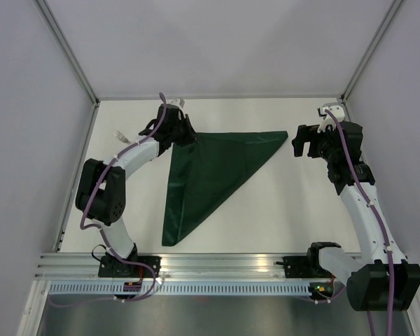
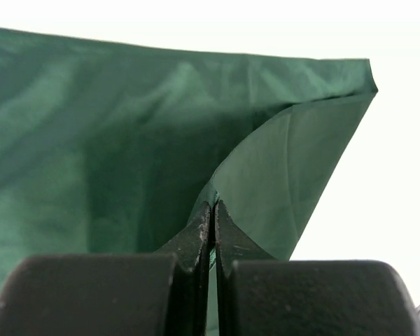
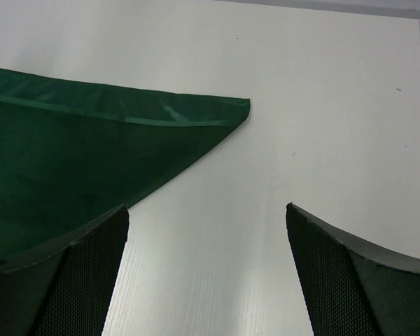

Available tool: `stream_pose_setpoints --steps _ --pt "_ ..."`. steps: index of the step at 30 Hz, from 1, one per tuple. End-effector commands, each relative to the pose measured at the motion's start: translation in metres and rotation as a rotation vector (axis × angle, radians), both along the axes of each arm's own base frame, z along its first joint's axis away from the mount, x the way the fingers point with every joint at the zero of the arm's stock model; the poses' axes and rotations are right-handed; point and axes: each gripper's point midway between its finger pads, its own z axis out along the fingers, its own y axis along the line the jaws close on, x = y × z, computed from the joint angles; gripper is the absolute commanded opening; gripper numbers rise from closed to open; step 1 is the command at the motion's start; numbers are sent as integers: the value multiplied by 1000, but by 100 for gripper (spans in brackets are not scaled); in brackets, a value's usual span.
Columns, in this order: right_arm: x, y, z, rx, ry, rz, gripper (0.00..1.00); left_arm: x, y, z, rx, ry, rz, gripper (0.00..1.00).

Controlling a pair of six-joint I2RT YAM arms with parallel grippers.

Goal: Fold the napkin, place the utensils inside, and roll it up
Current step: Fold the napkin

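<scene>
The dark green napkin (image 1: pixel 210 168) lies on the white table as a folded triangle, one tip pointing right and one toward the near edge. My left gripper (image 1: pixel 185 134) is at its far left corner and is shut on that corner. The left wrist view shows the napkin (image 2: pixel 126 140) pinched between the closed left gripper (image 2: pixel 212 206), with an upper layer lifted. My right gripper (image 1: pixel 299 143) stands open just right of the right tip. In the right wrist view the napkin (image 3: pixel 70 154) tip lies ahead of the right gripper (image 3: pixel 206 208), which holds nothing. Of the utensils, only a pale pronged end (image 1: pixel 117 135) shows beside the left arm.
Grey walls enclose the table (image 1: pixel 280 210) on the left, back and right. A metal rail (image 1: pixel 217 262) carrying both arm bases runs along the near edge.
</scene>
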Motion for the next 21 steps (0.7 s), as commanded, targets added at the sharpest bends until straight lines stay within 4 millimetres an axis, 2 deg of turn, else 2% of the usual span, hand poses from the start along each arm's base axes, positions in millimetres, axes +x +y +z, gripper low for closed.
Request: stream_pose_setpoints --steps 1,12,21 --pt "2 -1 17 -2 -43 -4 98 12 2 7 -36 14 -17 2" --pt "1 0 19 -4 -50 -3 98 37 26 9 -41 26 23 2" --pt "1 0 20 -3 -53 1 98 48 42 1 -36 49 50 2"
